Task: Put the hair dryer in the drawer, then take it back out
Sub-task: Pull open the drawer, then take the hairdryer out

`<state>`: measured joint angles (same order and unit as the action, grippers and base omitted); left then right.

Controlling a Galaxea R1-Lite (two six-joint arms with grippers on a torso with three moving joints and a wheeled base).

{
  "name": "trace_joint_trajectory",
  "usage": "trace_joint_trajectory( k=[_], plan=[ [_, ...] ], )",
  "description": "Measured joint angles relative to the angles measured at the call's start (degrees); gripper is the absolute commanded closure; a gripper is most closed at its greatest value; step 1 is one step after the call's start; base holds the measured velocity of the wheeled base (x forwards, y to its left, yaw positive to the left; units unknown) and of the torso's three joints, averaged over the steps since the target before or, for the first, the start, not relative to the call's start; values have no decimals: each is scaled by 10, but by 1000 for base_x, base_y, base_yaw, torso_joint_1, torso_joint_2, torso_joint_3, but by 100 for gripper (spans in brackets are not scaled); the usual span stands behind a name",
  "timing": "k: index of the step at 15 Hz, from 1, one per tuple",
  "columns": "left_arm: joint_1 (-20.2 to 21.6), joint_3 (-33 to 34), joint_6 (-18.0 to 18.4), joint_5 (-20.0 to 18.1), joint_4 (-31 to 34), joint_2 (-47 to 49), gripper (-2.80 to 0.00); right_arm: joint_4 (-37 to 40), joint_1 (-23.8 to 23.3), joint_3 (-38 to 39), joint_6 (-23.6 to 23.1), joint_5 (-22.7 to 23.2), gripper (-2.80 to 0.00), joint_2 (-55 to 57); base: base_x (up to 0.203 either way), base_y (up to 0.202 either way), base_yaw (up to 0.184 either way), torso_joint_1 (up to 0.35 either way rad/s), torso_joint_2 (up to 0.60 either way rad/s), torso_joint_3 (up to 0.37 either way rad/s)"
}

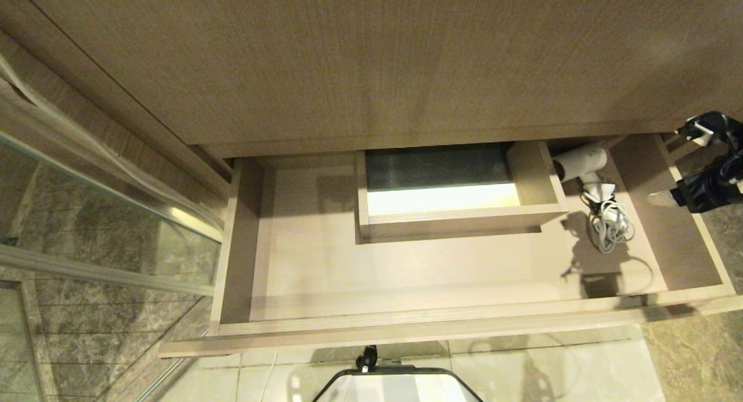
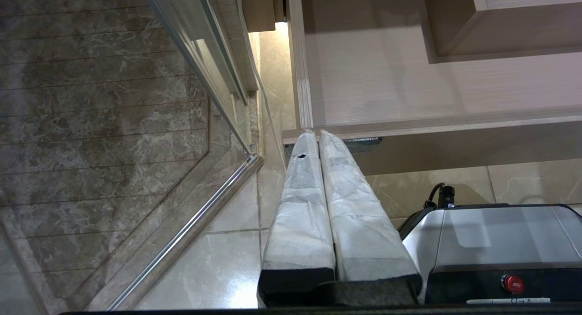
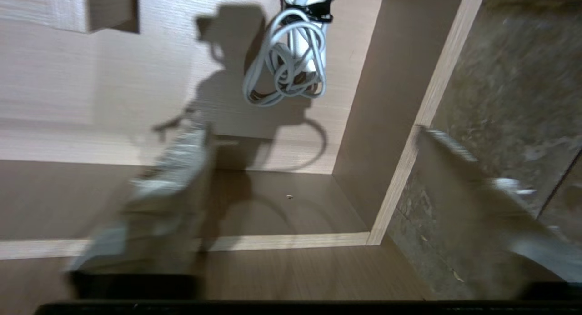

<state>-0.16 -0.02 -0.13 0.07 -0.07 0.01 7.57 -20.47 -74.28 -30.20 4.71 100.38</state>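
The drawer [image 1: 406, 326] stands pulled out. The white hair dryer [image 1: 580, 161] lies in its back right corner, with the bundled white cord [image 1: 612, 228] trailing toward the front. My right gripper [image 1: 673, 165] hovers over the drawer's right side wall, to the right of the dryer and apart from it. It is open with nothing between the fingers. In the right wrist view the cord [image 3: 286, 65] lies ahead of the right gripper [image 3: 308, 126], which straddles the drawer's side wall [image 3: 427, 110]. My left gripper [image 2: 317, 134] is shut and empty, low in front of the drawer's left front corner [image 2: 295, 124].
A boxed cut-out [image 1: 453, 216] fills the drawer's mid-back. The wood vanity panel [image 1: 371, 60] overhangs the back. A glass shower door [image 1: 104, 216] stands to the left. My base [image 1: 400, 384] sits on the tiled floor before the drawer front.
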Motion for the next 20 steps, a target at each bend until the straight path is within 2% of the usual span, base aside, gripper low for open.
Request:
trace_joint_trajectory(
  k=[6, 11, 12, 20],
  plan=[
    [0, 0, 0, 0, 0, 0, 0, -4, -3, -23, -2, -5, 0, 61, 0, 0, 0, 0, 0, 0],
    [0, 0, 0, 0, 0, 0, 0, -8, -4, -93, -1, -5, 0, 128, 0, 0, 0, 0, 0, 0],
    [0, 0, 0, 0, 0, 0, 0, -8, -4, -109, -1, -5, -280, 142, 0, 0, 0, 0, 0, 0],
    [0, 0, 0, 0, 0, 0, 0, -36, -3, -185, -1, -4, -280, 242, 0, 0, 0, 0, 0, 0]
  ],
)
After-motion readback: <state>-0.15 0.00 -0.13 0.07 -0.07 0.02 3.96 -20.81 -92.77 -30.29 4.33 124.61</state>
